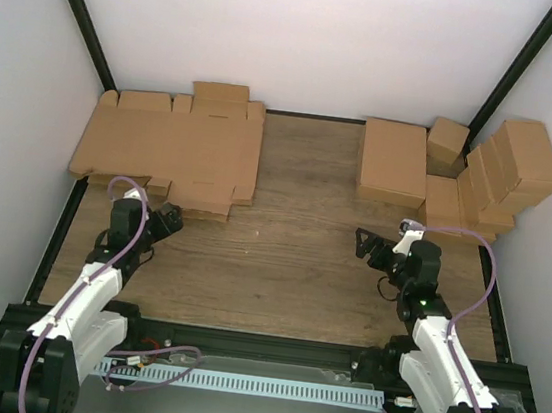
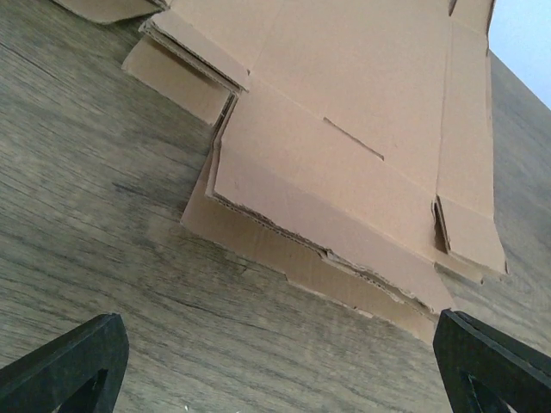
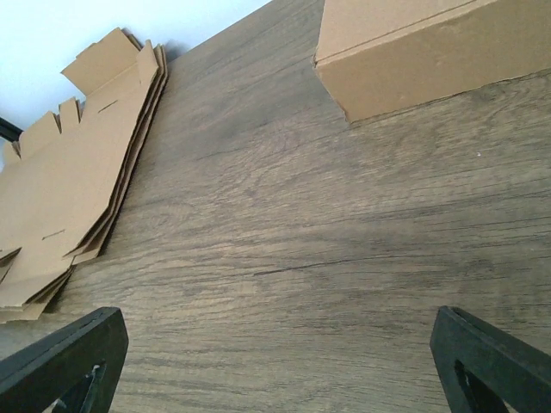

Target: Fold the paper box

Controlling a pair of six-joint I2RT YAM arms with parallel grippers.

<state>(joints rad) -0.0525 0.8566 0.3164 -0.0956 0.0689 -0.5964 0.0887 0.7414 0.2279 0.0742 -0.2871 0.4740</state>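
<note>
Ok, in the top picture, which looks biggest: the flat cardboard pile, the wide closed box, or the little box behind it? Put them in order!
1. flat cardboard pile, biggest by far
2. wide closed box
3. little box, smallest
They sit about equally far back, so the order holds.

A: How is the light?
B: Bright, even and diffuse; only faint shadows under the cardboard stack (image 1: 167, 148).
A: Sharp?
B: Overhead view clear; wrist views slightly soft, dark fingertips (image 2: 69, 366) blurred at the bottom corners.
</note>
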